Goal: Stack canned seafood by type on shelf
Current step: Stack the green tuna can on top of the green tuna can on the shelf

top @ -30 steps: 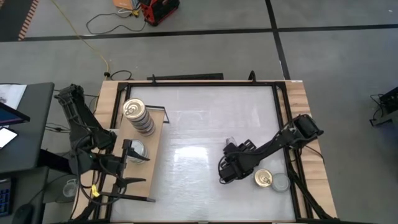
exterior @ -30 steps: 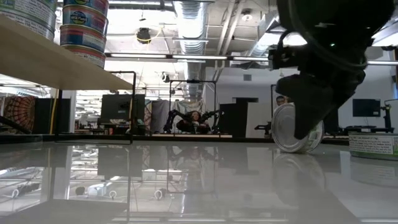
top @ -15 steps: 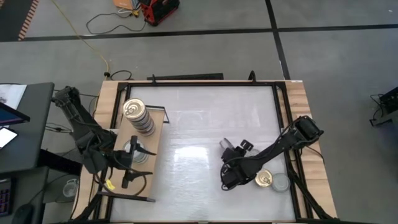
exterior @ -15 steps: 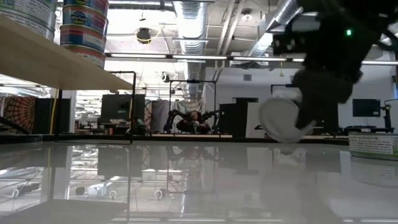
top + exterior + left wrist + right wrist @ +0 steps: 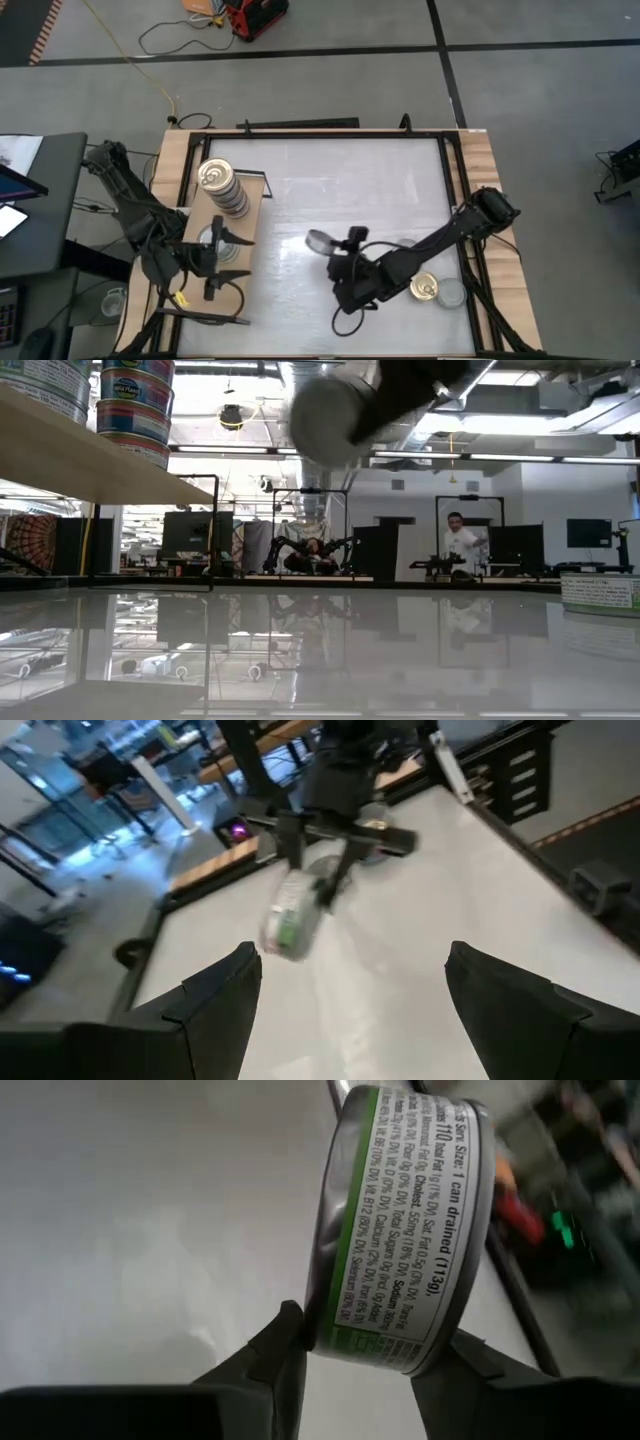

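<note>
My right gripper (image 5: 330, 246) is shut on a tin (image 5: 320, 241) with a green label, high above the middle of the white table; the low view shows this tin (image 5: 330, 415) blurred near the top. A stack of tins (image 5: 222, 186) with a gold top stands on the wooden shelf (image 5: 248, 215) at the left. A short stack of silver tins (image 5: 212, 243) sits on the shelf beside it. My left gripper (image 5: 240, 257) hovers open over the shelf near that short stack, pointing toward the right arm. A gold-topped tin (image 5: 424, 288) and a silver-topped tin (image 5: 452, 293) lie on the table at the right. My right gripper pinches the tin across its height, one finger (image 5: 283, 1348) on each flat end near the rim (image 5: 330, 1335). The tin stands on edge in the hold, its labelled side wall (image 5: 400, 1230) facing the wrist camera. It is lifted clear of the table.
The shelf's black frame (image 5: 262, 188) edges the board, and the board's underside (image 5: 90, 460) fills the low view's left. The table's black rails (image 5: 448, 170) run along its sides. A person (image 5: 458, 540) stands in the room beyond the table.
My right gripper has risen from the table with the tin and carried it toward the table's left, rolling its wrist on the way. The tin stood on edge on the table and is now lifted clear. My left arm has swung slightly over the shelf.
</note>
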